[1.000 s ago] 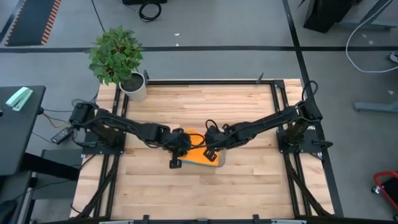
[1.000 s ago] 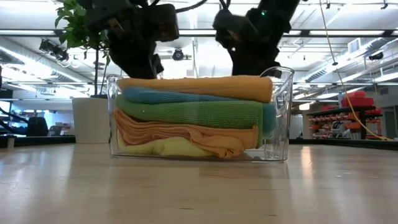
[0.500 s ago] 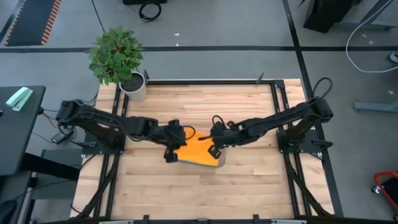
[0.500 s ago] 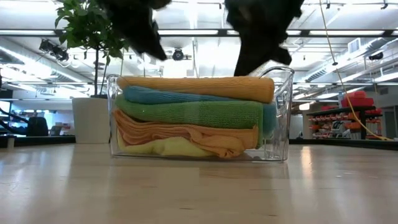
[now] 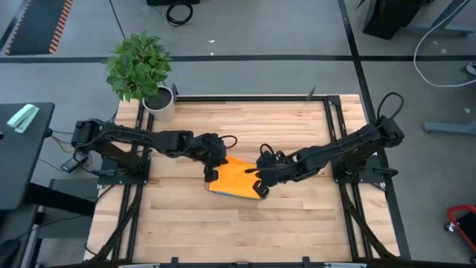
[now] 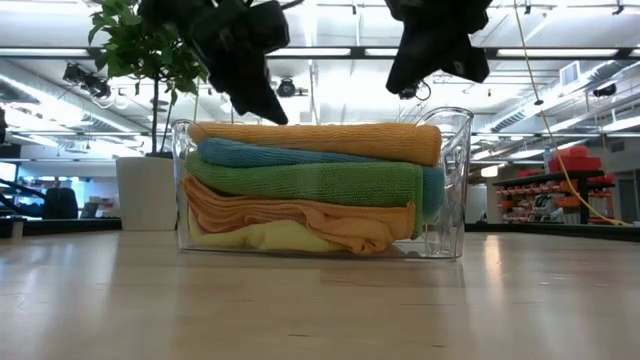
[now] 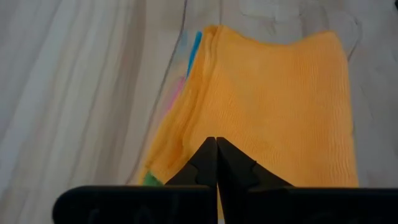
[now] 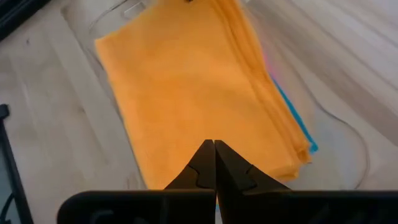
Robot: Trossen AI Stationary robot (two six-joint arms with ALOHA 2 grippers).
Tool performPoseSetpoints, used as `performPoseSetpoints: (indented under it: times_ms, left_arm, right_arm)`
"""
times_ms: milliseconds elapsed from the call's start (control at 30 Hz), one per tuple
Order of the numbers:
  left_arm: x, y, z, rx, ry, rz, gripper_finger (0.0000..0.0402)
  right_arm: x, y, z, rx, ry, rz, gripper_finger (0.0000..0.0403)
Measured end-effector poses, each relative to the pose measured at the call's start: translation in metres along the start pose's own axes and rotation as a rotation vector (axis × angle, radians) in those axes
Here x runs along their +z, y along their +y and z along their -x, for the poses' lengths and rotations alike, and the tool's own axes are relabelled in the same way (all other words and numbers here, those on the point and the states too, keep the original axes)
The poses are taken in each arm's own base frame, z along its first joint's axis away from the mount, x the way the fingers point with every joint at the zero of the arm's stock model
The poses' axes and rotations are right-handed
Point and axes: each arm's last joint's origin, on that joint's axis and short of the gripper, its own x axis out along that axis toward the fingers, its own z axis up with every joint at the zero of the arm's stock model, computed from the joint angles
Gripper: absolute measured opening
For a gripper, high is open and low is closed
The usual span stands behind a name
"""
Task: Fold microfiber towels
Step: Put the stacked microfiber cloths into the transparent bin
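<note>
Folded towels stacked in the clear bin (image 6: pixel 452 180) mid-desk (image 5: pixel 297 223)

The top orange towel (image 5: pixel 236 179) lies flat, its long axis running slantwise across the desk, over blue (image 6: pixel 260 155), green (image 6: pixel 310 182), orange (image 6: pixel 270 218) and yellow (image 6: pixel 270 238) layers. The left gripper (image 5: pixel 211 170) and right gripper (image 5: pixel 262 186), both pinched together and empty, hang above its opposite ends.

You have bare light wooden table (image 5: pixel 297 223) from four through eight o'clock. At centre, the clear plastic bin (image 6: pixel 452 180) packed with folded microfiber towels (image 6: pixel 320 185) blocks passage. At eleven o'clock the leafy green plant in a white pot (image 5: pixel 141 74) crowds that corner.
</note>
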Motion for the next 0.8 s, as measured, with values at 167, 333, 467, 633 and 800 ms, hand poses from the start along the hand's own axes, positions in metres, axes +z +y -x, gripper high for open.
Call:
performPoseSetpoints:
  times_ms: [167,333,467,633,800]
  left_arm:
    - [-0.006,0.004,-0.007,0.059,0.046,-0.003,0.0007]
    - [-0.011,0.017,-0.015,0.104,0.101,0.028,0.0008]
    - [-0.018,0.02,-0.026,0.107,0.158,0.033,0.0005]
    - [-0.019,0.017,-0.03,0.098,0.168,0.026,0.0009]
    - [-0.012,0.017,-0.01,0.094,0.113,0.035,0.0005]
  right_arm:
    - [0.0,-0.001,0.0,-0.01,0.001,-0.005,0.0002]
    - [0.0,-0.001,0.0,-0.014,0.003,-0.004,0.0002]
    - [0.0,-0.001,0.0,-0.012,0.002,-0.004,0.0002]
    - [-0.002,0.0,0.001,-0.007,0.001,0.001,0.0002]
    - [-0.001,0.001,0.002,-0.001,0.008,0.002,0.0002]
